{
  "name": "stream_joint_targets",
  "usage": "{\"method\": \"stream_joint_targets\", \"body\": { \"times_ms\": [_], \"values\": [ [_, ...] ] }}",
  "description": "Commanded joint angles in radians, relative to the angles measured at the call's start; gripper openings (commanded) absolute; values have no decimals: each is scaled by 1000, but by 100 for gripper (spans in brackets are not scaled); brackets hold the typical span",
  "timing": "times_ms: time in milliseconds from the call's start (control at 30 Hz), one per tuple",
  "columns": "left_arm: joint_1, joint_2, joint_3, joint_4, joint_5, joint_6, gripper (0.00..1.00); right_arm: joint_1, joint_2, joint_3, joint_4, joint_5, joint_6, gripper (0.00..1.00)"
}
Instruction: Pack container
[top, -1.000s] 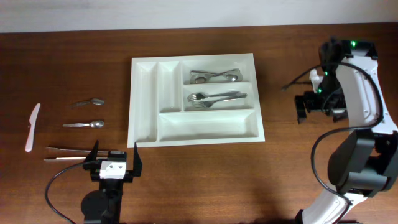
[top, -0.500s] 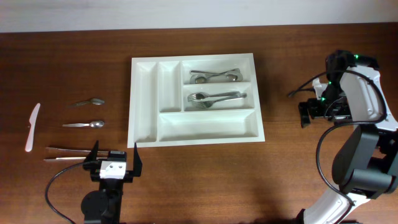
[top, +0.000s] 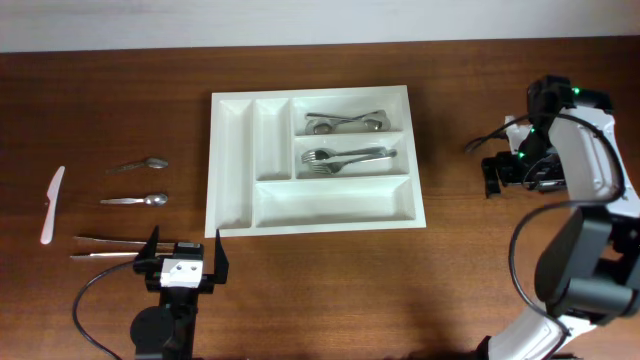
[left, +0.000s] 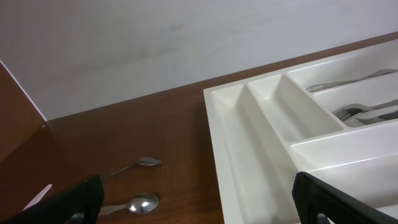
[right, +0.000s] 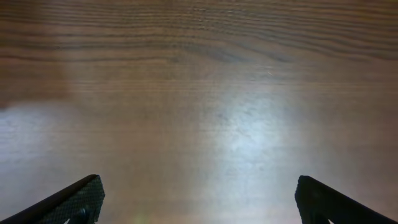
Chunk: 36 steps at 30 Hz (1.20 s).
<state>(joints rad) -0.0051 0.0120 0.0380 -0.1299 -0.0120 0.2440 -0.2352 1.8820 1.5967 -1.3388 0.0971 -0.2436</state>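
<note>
1. The left wrist view cuts off the large white rectangular plastic cutlery tray (top: 330, 203) at its right and lower edges. Two thin long metal pieces (top: 108, 241) lie just beside the left gripper (top: 185, 240); we cannot tell what kind they are.
2. The tray lies mid-table. Its top long compartment holds metal spoons (top: 345, 122), the middle one metal forks (top: 345, 157), and the other three are bare.
3. On the brown wooden table (top: 470, 260), well left of the tray, lie a white plastic knife (top: 52, 205) and two small metal spoons (top: 143, 163).
4. Left gripper: jaws spread wide, holding nothing, near the tray's lower left corner.
5. Right gripper (right: 198, 193): jaws spread wide over bare wood, holding nothing, well right of the tray.
</note>
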Motion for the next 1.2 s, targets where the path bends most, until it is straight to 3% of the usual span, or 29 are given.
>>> {"method": "stream_joint_targets", "body": {
  "times_ms": [0, 333, 767, 833, 900, 1167],
  "values": [
    [3, -4, -6, 3, -3, 12, 99, -2, -158, 13, -20, -18, -3, 99],
    [3, -4, -6, 3, -3, 12, 99, -2, -382, 11, -70, -41, -2, 99],
    [3, -4, -6, 3, -3, 12, 99, -2, -434, -43, -83, 45, -2, 99],
    [3, -4, -6, 3, -3, 12, 99, -9, -434, -43, -86, 100, 55, 99],
    [3, -4, -6, 3, -3, 12, 99, -34, -434, -43, -84, 143, 113, 99],
    [3, -4, -6, 3, -3, 12, 99, -145, -434, -43, -40, 121, 122, 99]
  ]
}}
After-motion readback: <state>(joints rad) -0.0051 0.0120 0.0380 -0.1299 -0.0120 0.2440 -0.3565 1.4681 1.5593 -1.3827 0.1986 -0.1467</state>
